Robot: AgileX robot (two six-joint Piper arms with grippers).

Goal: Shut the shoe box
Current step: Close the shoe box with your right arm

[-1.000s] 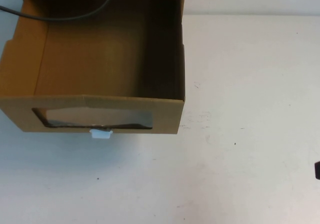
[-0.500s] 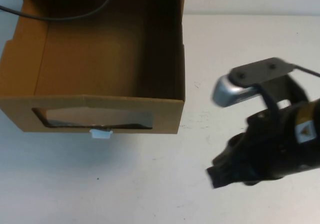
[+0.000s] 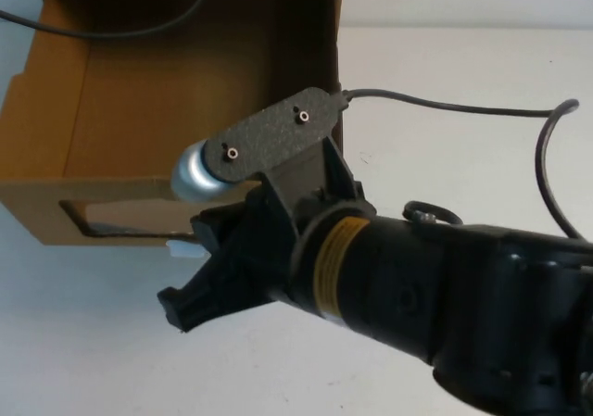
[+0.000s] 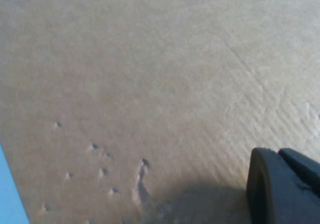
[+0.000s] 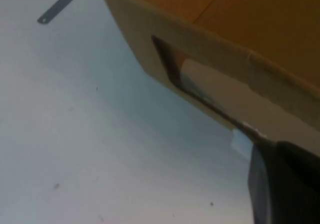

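Observation:
The shoe box (image 3: pixel 139 92) is a brown cardboard drawer pulled out and open on top, at the left of the high view. Its front has a clear window (image 3: pixel 116 217) with a white pull tab (image 3: pixel 178 247) below it. My right gripper (image 3: pixel 181 309) is shut and empty, low over the table just in front of the tab. In the right wrist view its fingers (image 5: pixel 280 184) are close beside the window (image 5: pixel 200 79) and tab (image 5: pixel 241 143). My left gripper (image 4: pixel 282 186) is shut, right against plain cardboard (image 4: pixel 150 84); it is out of the high view.
A black cable (image 3: pixel 111 32) lies across the back of the box. The right arm's cable (image 3: pixel 463 108) loops over the white table (image 3: pixel 463 55) at the right. A thin metal strip (image 5: pixel 62 3) lies on the table beyond the box corner.
My right arm has swept in from the right edge and across to the left, its gripper now in front of the box's tab. The box has not moved.

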